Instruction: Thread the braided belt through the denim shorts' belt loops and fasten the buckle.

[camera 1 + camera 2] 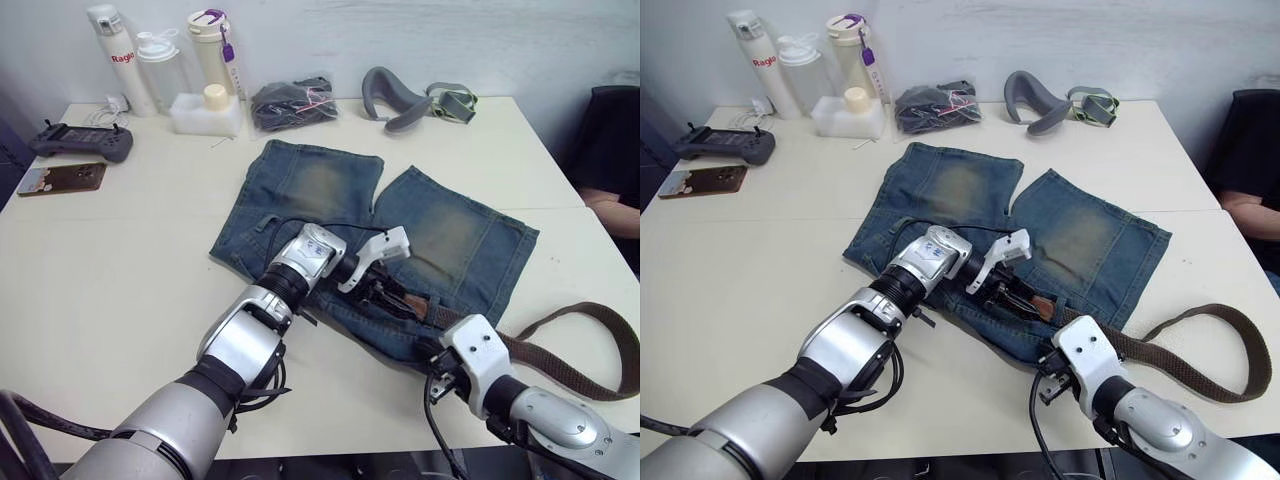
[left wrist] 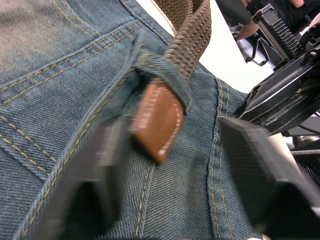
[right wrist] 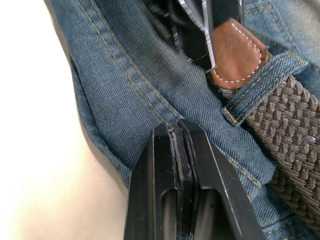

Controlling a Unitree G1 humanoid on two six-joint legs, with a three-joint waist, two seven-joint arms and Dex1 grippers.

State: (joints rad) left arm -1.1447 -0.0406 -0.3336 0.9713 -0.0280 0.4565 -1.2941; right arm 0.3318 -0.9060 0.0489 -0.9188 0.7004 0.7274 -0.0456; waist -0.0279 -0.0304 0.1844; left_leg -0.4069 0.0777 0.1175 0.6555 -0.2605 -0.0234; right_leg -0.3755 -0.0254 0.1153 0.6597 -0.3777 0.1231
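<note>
braided belt (image 3: 290, 130) tip through one belt loop (image 3: 250, 95), denim shorts (image 1: 440, 230) flat on table (image 1: 100, 270)

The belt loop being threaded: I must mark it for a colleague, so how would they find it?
Start at the denim shorts spread on the white table. Along their waistband, nearest the robot, find the left gripper. The belt loop there is the one with the braided belt through it, tan tip poking out.
</note>
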